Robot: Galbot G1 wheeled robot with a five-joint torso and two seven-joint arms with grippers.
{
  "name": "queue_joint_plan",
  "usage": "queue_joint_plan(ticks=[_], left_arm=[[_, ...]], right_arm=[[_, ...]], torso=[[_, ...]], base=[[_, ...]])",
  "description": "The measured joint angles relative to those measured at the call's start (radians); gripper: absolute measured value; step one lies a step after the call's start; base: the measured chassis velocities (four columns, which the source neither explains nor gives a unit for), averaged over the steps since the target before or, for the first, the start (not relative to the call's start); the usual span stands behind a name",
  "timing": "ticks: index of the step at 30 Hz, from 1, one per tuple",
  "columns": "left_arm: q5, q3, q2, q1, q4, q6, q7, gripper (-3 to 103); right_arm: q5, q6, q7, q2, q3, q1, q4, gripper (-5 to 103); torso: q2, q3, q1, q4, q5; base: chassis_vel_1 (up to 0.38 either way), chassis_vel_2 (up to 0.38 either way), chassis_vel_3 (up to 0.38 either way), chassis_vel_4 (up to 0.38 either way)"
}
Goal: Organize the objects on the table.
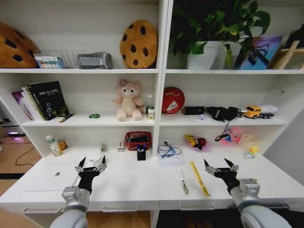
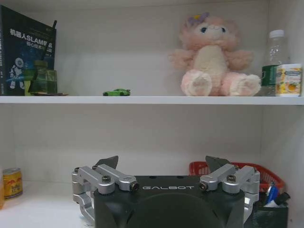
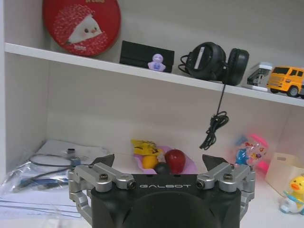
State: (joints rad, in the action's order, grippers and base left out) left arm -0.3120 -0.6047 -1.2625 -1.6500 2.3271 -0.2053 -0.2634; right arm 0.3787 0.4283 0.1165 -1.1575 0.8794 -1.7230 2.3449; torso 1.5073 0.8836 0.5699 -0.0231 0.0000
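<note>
Here my left gripper (image 1: pixel 91 166) hovers lower left over the table (image 1: pixel 128 183), jaws spread, empty. My right gripper (image 1: pixel 220 166) hovers lower right, likewise spread. The green toy car (image 2: pixel 116 92) sits on the shelf above.

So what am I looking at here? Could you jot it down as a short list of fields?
Place: white desk joined to white shelving
Left gripper: fingers open, holding nothing, above the desk's left half
Right gripper: fingers open, holding nothing, above the desk's right half
On desk: red basket, yellow ruler, silver laptop
On shelf: green toy car, pink plush bear
</note>
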Motion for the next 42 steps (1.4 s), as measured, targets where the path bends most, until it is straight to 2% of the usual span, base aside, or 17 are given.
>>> queue_joint_plan(ticks=[9, 12, 13, 14, 15, 16, 18, 22, 23, 28, 31, 38, 42], left_arm=[[0.0, 0.0, 0.0, 0.0, 0.0, 0.0, 0.0, 100], [0.0, 0.0, 0.0, 0.0, 0.0, 0.0, 0.0, 100], [0.0, 0.0, 0.0, 0.0, 0.0, 0.0, 0.0, 100], [0.0, 0.0, 0.0, 0.0, 0.0, 0.0, 0.001, 100], [0.0, 0.0, 0.0, 0.0, 0.0, 0.0, 0.001, 100], [0.0, 0.0, 0.0, 0.0, 0.0, 0.0, 0.001, 100], [0.0, 0.0, 0.0, 0.0, 0.0, 0.0, 0.0, 100], [0.0, 0.0, 0.0, 0.0, 0.0, 0.0, 0.0, 100], [0.0, 0.0, 0.0, 0.0, 0.0, 0.0, 0.0, 100], [0.0, 0.0, 0.0, 0.0, 0.0, 0.0, 0.0, 100], [0.0, 0.0, 0.0, 0.0, 0.0, 0.0, 0.0, 100], [0.0, 0.0, 0.0, 0.0, 0.0, 0.0, 0.0, 100], [0.0, 0.0, 0.0, 0.0, 0.0, 0.0, 0.0, 100]], right_arm=[[0.002, -0.004, 0.001, -0.004, -0.013, 0.002, -0.006, 100], [0.008, -0.01, 0.022, -0.007, -0.027, 0.003, -0.011, 100], [0.024, 0.003, 0.06, -0.015, -0.039, 0.003, -0.012, 100], [0.073, 0.049, 0.139, -0.026, -0.055, 0.003, -0.01, 100], [0.073, 0.049, 0.139, -0.026, -0.055, 0.003, -0.01, 100], [0.134, 0.1, 0.219, -0.036, -0.066, 0.005, -0.005, 100], [0.205, 0.174, 0.32, -0.047, -0.069, 0.01, -0.009, 100], [0.271, 0.217, 0.378, -0.05, -0.062, 0.011, -0.043, 100], [0.298, 0.228, 0.383, -0.049, -0.058, 0.018, -0.061, 100], [0.313, 0.239, 0.358, -0.032, -0.05, 0.052, -0.124, 100], [0.231, 0.229, 0.306, -0.008, -0.05, 0.091, -0.199, 100], [0.208, 0.216, 0.272, -0.006, -0.061, 0.125, -0.286, 100], [0.195, 0.191, 0.225, -0.009, -0.067, 0.15, -0.345, 102]], torso=[[0.0, 0.0, 0.0, -0.0001, -0.0001], [0.0, 0.0, 0.0, 0.0, 0.0002], [0.0, 0.0, 0.0, -0.0001, 0.0006], [0.0, 0.0, 0.0, -0.0005, 0.0006], [0.0, 0.0, 0.0, -0.0005, 0.0006], [0.0, 0.0, 0.0, -0.0001, 0.0004], [0.0, 0.0, 0.0, -0.0002, 0.0003], [0.0, 0.0, 0.0, -0.0002, -0.0008], [0.0, 0.0, 0.0, -0.0003, -0.0004], [0.0, 0.0, 0.0, 0.0, -0.0004], [0.0, 0.0, 0.0, -0.0001, 0.0], [0.0, 0.0, 0.0, -0.0002, 0.0002], [0.0, 0.0, 0.0, -0.0002, 0.0]], base=[[-0.266, -0.266, 0.273, 0.289], [-0.262, -0.277, 0.242, 0.314], [-0.249, -0.231, 0.254, 0.25], [-0.186, -0.231, 0.176, 0.167], [-0.186, -0.231, 0.176, 0.167], [-0.097, -0.138, 0.176, 0.084], [-0.054, -0.078, 0.083, 0.041], [0.012, 0.016, -0.01, -0.008], [0.047, 0.071, -0.07, -0.031], [0.069, 0.072, -0.048, -0.04], [0.0, 0.0, 0.0, 0.0], [0.0, 0.0, 0.0, 0.0], [0.0, 0.0, 0.0, 0.0]])
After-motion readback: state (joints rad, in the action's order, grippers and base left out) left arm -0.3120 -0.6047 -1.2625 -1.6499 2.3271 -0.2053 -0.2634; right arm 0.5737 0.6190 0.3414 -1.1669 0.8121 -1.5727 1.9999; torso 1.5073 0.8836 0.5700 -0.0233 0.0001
